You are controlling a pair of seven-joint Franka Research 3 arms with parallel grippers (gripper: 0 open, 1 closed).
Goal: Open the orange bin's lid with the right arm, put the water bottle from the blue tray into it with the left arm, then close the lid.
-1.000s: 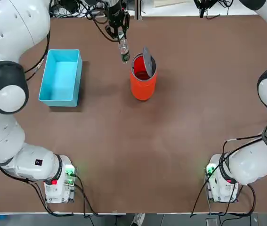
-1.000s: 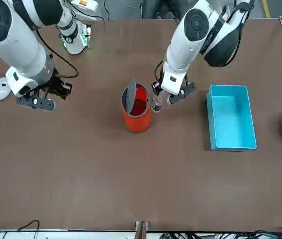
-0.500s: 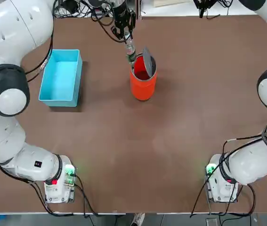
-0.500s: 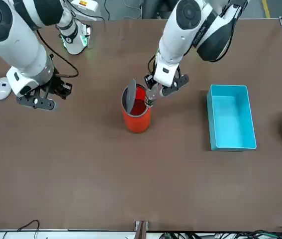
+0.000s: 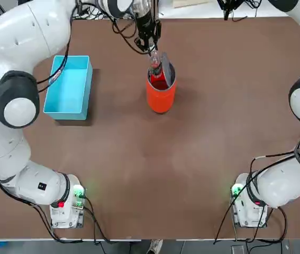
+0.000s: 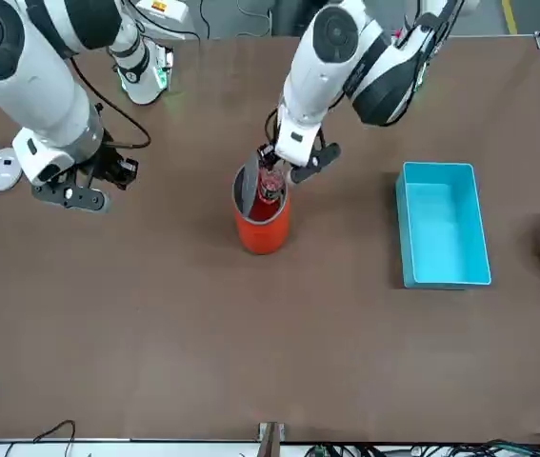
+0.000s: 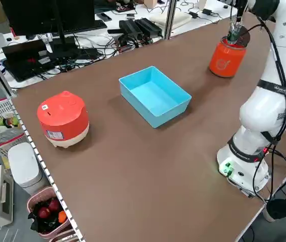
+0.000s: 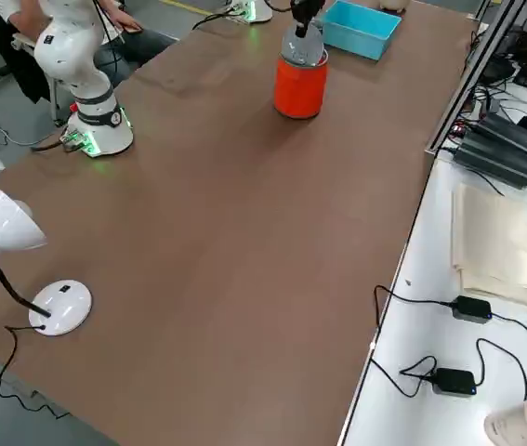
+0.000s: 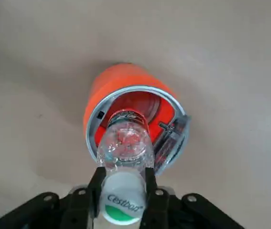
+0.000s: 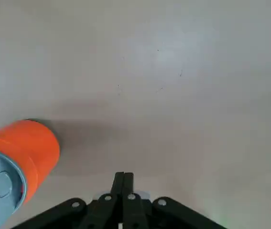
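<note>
Your left gripper (image 9: 123, 193) has its jaws clenched around the white cap of the water bottle (image 9: 125, 148), with the bottle's lower end inside the mouth of the orange bin (image 6: 263, 234). Your right gripper (image 10: 124, 191) has its jaws together on nothing, out to the bin's right side.

Risks, as judged. The lid (image 5: 166, 69) stands raised beside the bottle; drift toward it and you may knock it shut on the bottle or lever the bin over. Lower off-centre and the bottle may catch on the grey rim (image 9: 93, 125), twist in the jaws and tip outward. Release too high and it could lean on the rim, which would block closing. Bring the right arm in before the left is out and the two may collide over the bin.

Edges and room. The bin stands nearer the worktop's far edge than the arm bases. The blue tray (image 5: 66, 115) lies apart on your left, the red-and-white appliance (image 7: 64, 120) beyond it near the side edge. Bare worktop (image 5: 229, 90) between bin and right arm gives you an approach for closing; a straight lift looks like the left arm's safest exit.
</note>
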